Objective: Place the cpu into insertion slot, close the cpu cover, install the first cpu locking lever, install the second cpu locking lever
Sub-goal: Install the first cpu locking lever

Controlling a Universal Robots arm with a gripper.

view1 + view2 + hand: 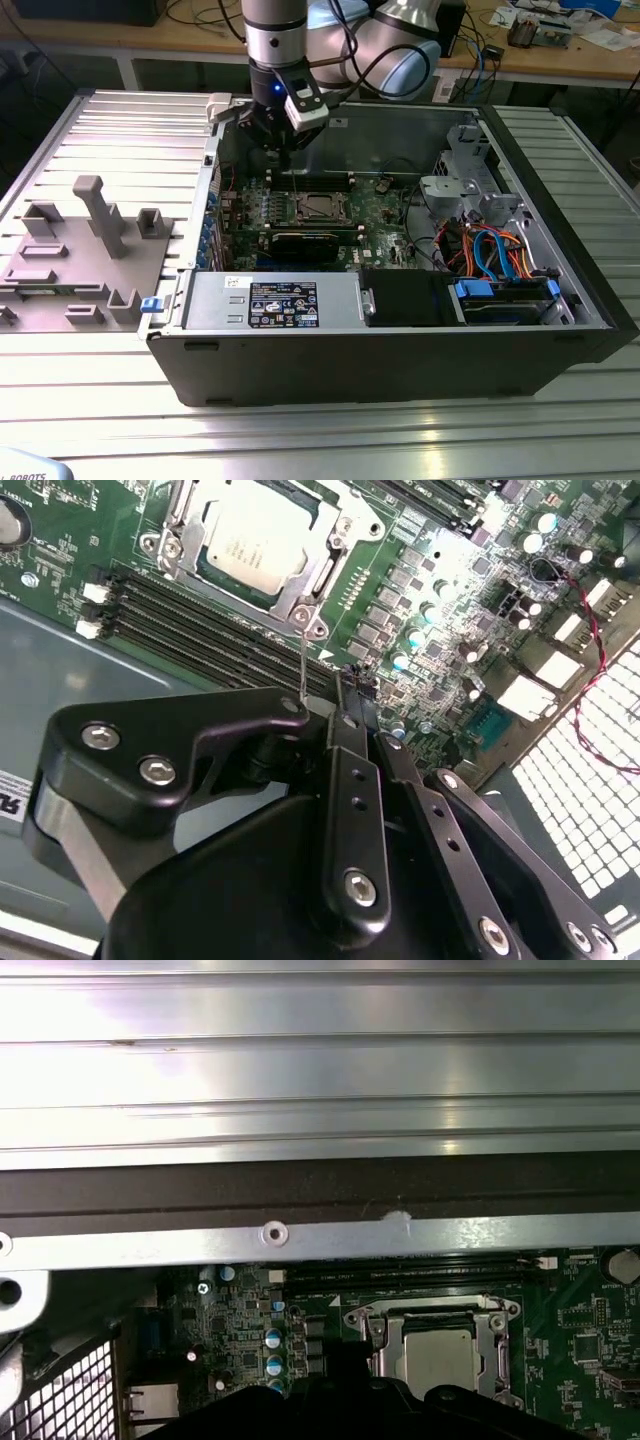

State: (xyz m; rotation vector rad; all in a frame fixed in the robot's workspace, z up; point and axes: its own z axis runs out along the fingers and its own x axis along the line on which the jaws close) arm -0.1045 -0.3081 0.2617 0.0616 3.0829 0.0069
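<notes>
The cpu (255, 535) lies flat in the insertion slot (312, 628) on the green board, its pale metal face up. The silvery cpu cover (340, 525) is down around it as a frame. A thin wire locking lever (303, 660) stands up from the socket's corner toward my gripper. My gripper (352, 685) hovers just above the board beside the socket, fingers shut together, the lever's free end close by its side. In the exterior view the gripper (283, 152) hangs inside the case, just behind the cpu (318, 207). The first wrist view has the cpu (440, 1355) and cover (385, 1345) below the case wall.
Black memory slots (200, 620) run alongside the socket. A grey power-supply box (270, 300) fills the case front, and a drive cage with blue and orange cables (500, 250) stands on the exterior view's right. A grey fixture block (90, 240) sits outside the case.
</notes>
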